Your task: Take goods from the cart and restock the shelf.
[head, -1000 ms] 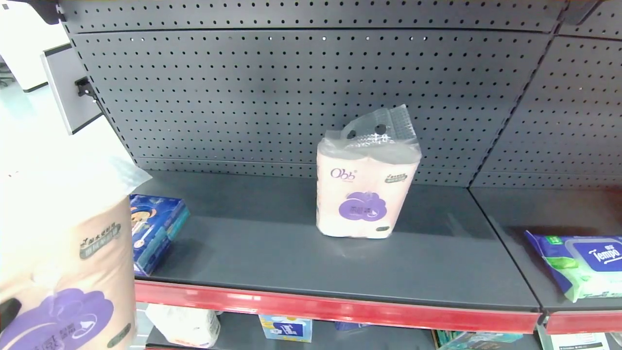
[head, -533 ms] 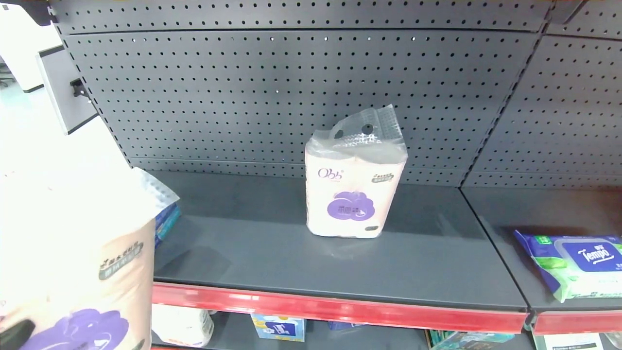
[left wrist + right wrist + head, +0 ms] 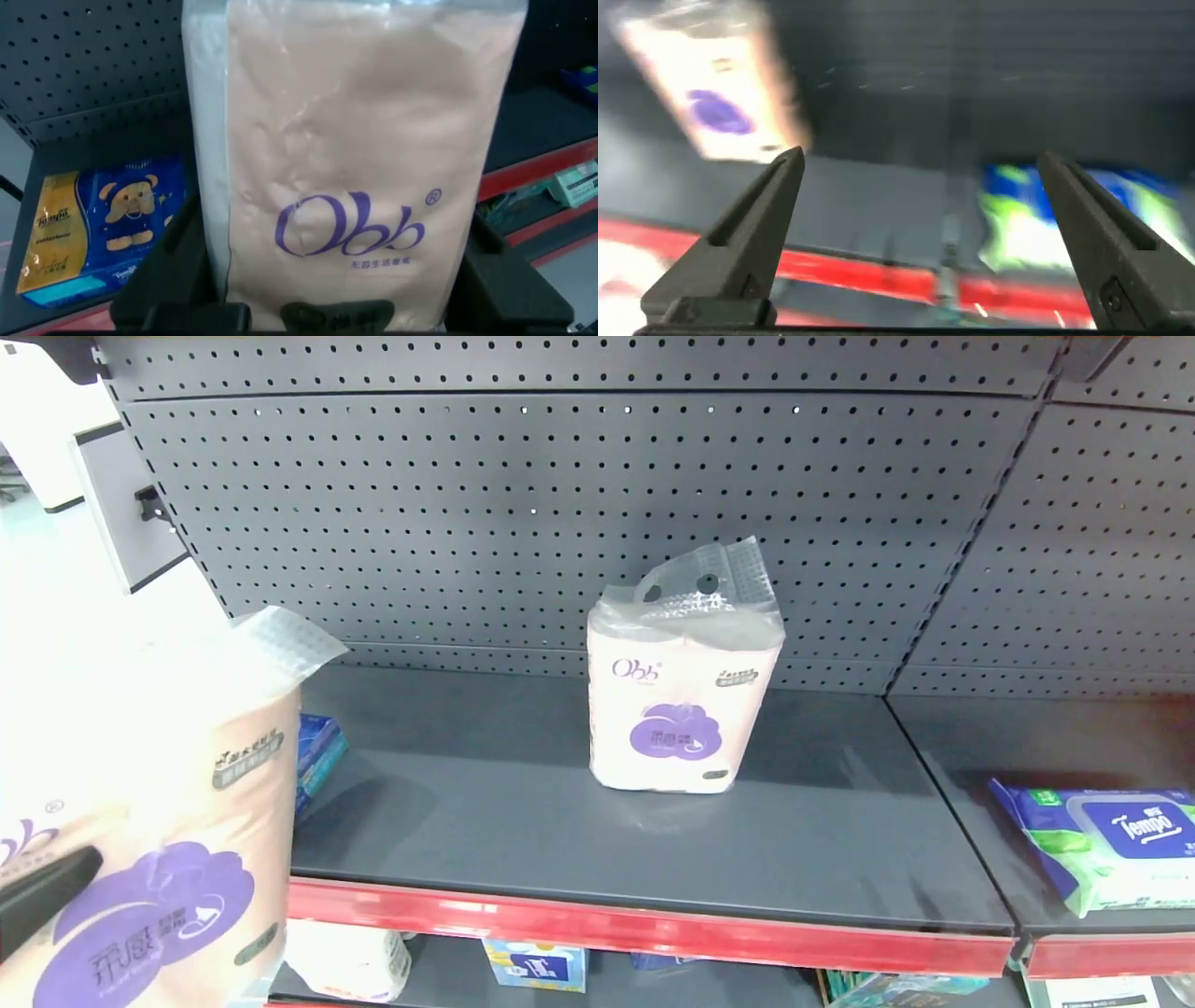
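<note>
Nearest to me, my left gripper (image 3: 336, 257) has its fingers (image 3: 173, 280) clamped on either side of a peach tissue roll pack (image 3: 149, 821), holding it upright off the front left corner of the shelf (image 3: 523, 831), in front of the red edge strip (image 3: 653, 929). My right gripper (image 3: 920, 159) hangs facing the shelf front, its fingers (image 3: 738, 252) spread wide with nothing between them. Just behind the held pack a blue tissue box (image 3: 317, 761) lies on the shelf, partly hidden by it. In the next bay to the right a wet wipes packet (image 3: 1111, 845) lies flat near the front. Further back, mid-shelf, a second pack (image 3: 681, 709) of the same kind stands upright before the pegboard back (image 3: 560, 523)
</note>
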Controlling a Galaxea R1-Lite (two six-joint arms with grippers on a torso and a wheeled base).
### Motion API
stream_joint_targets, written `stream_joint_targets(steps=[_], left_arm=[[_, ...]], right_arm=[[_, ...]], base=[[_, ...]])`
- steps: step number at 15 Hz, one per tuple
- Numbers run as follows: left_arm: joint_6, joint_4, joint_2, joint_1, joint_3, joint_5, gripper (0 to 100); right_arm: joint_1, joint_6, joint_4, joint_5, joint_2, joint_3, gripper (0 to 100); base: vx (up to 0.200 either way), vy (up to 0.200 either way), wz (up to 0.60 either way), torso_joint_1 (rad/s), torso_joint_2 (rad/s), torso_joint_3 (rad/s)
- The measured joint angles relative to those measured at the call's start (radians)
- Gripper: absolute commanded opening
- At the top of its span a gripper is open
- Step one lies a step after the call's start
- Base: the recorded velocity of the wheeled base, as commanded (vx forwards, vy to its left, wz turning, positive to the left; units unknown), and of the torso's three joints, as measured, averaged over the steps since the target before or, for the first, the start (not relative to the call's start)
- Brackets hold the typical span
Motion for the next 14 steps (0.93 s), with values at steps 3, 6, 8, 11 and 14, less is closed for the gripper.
stream_joint_targets(steps=[3, 6, 8, 11, 14], left_arm=[[-0.008, 0.001, 0.037, 0.0, -0.006, -0.041, 0], [-0.004, -0.007, 0.074, 0.0, -0.024, -0.03, 0], [-0.004, -0.007, 0.091, 0.0, -0.039, -0.035, 0], [-0.004, -0.007, 0.099, -0.001, -0.046, -0.041, 0], [-0.005, -0.007, 0.1, -0.002, -0.05, -0.047, 0]], right_arm=[[0.033, -0.077, -0.12, 0.247, 0.354, -0.111, 100], [0.052, -0.161, -0.282, 0.449, 0.641, -0.177, 100], [0.084, -0.196, -0.343, 0.544, 0.781, -0.243, 100], [0.133, -0.261, -0.358, 0.6, 0.906, -0.291, 100], [0.15, -0.316, -0.36, 0.656, 0.964, -0.308, 100]], base=[[0.0, 0.0, 0.0, 0.0, 0.0, 0.0], [0.0, 0.0, 0.0, 0.0, 0.0, 0.0], [0.0, 0.0, 0.0, 0.0, 0.0, 0.0], [0.0, 0.0, 0.0, 0.0, 0.0, 0.0], [0.0, 0.0, 0.0, 0.0, 0.0, 0.0]])
